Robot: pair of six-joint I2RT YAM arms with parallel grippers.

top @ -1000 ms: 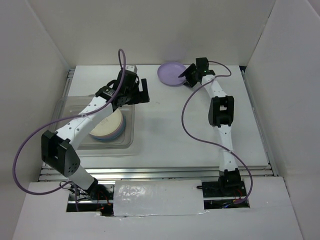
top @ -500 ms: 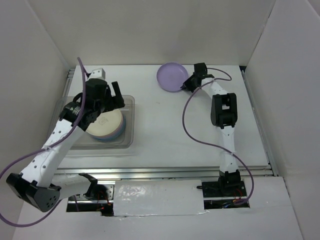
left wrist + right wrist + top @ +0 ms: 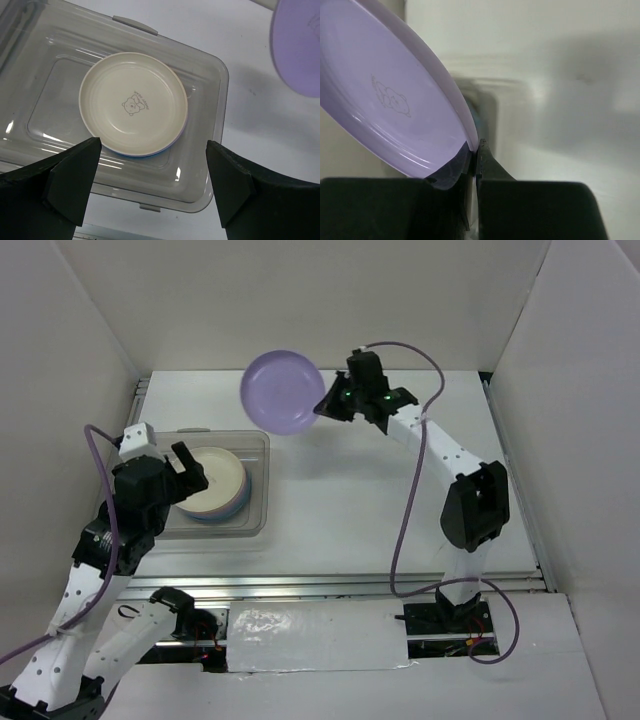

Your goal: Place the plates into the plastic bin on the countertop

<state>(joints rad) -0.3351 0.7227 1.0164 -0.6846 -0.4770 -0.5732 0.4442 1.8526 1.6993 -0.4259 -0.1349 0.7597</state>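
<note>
My right gripper [image 3: 328, 407] [image 3: 476, 147] is shut on the rim of a lilac plate [image 3: 283, 392] [image 3: 390, 95], which it holds tilted in the air above the countertop [image 3: 380, 500], just right of the bin's far corner. The clear plastic bin [image 3: 255, 520] [image 3: 210, 95] lies at the left with a stack of plates in it; a cream plate [image 3: 210, 480] [image 3: 133, 103] with a bear print is on top and a blue edge shows under it. My left gripper [image 3: 185, 468] [image 3: 152, 187] hangs open above the bin's near side, holding nothing. The lilac plate's edge [image 3: 300, 50] shows at the left wrist view's upper right.
White walls [image 3: 570, 390] close in the countertop on the left, back and right. A metal rail [image 3: 330, 585] runs along the near edge in front of the arm bases. The right arm's purple cable [image 3: 405, 530] loops over the countertop's right half.
My right gripper closed on the lilac plate at the back, lifted it and carried it left toward the bin. My left arm drew back from over the bin toward the near left, still open.
</note>
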